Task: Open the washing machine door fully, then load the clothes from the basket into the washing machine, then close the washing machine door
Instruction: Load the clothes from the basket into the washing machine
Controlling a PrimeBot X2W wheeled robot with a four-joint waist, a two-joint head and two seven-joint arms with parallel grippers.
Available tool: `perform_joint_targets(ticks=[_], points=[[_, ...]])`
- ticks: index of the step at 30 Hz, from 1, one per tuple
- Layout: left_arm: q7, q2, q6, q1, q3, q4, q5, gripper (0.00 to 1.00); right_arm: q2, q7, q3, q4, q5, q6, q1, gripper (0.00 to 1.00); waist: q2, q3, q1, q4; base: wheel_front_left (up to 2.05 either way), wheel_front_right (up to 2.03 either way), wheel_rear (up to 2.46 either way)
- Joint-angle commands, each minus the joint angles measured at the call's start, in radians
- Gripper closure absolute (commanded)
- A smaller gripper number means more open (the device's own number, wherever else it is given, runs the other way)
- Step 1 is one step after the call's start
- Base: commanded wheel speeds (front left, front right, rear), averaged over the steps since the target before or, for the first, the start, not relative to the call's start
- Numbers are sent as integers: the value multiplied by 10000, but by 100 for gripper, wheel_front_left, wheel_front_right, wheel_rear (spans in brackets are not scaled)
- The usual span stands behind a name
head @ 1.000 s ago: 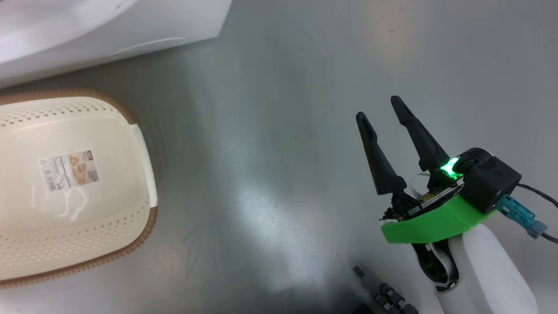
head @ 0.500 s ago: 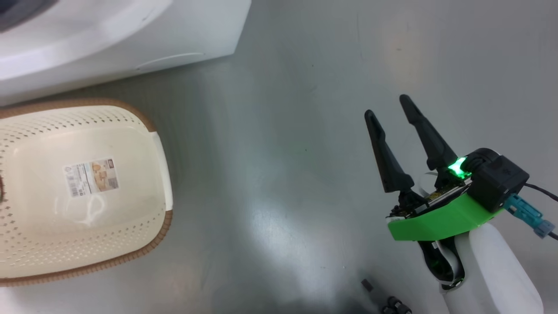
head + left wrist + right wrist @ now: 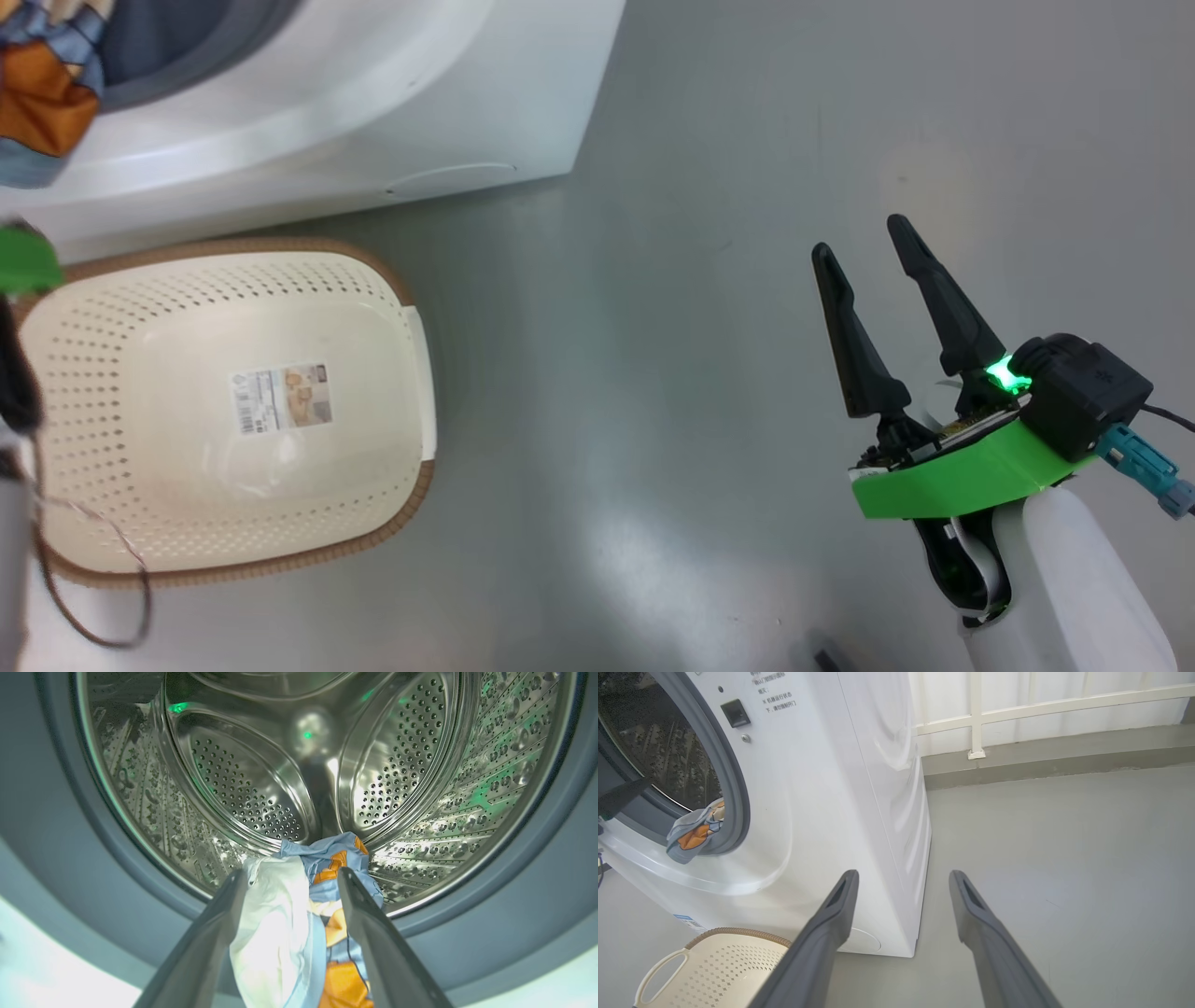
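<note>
The white washing machine (image 3: 373, 121) stands open at the top left of the head view; its door is out of view. Light blue and orange clothes (image 3: 42, 103) hang over the grey gasket's lower lip (image 3: 693, 828). In the left wrist view my left gripper (image 3: 293, 872) is at the mouth of the steel drum (image 3: 261, 779). It is open, with the clothes (image 3: 280, 914) lying between its spread fingers. The cream basket (image 3: 392, 280) sits on the floor before the machine, with only its label sticker (image 3: 280, 399) inside. My right gripper (image 3: 859, 238) hovers open over bare floor, holding nothing.
Grey floor (image 3: 653, 373) stretches to the right of the machine. A raised kerb (image 3: 1064, 760) and a white railed wall (image 3: 1017, 709) close off the far side. A thin cable (image 3: 93, 597) loops beside the basket's left end, below my left arm (image 3: 14, 392).
The head camera has moved, so the picture slid right and down. The machine's opening, the clothes and my left arm have come into it. The right gripper stays open.
</note>
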Motion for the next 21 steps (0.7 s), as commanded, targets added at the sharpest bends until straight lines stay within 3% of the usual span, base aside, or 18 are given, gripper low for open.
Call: perform_joint_targets(ticks=[1, 10, 21], points=[[6, 417, 203, 582, 263, -641, 40, 0, -17, -118, 163, -172, -172, 62, 446, 0, -1, -334, 1, 266, 0, 0, 0], [78, -144, 932, 3207, -157, -2764, 140, 0, -64, -118, -89, 0, -299, 62, 859, 0, -1, -1155, 1, 665, 0, 0, 0], [-17, -754, 1385, 5600, -709, -3502, 108, 0, -29, -118, -405, 257, -425, 62, 1575, 0, -1, -2356, 1, 844, 0, 0, 0]])
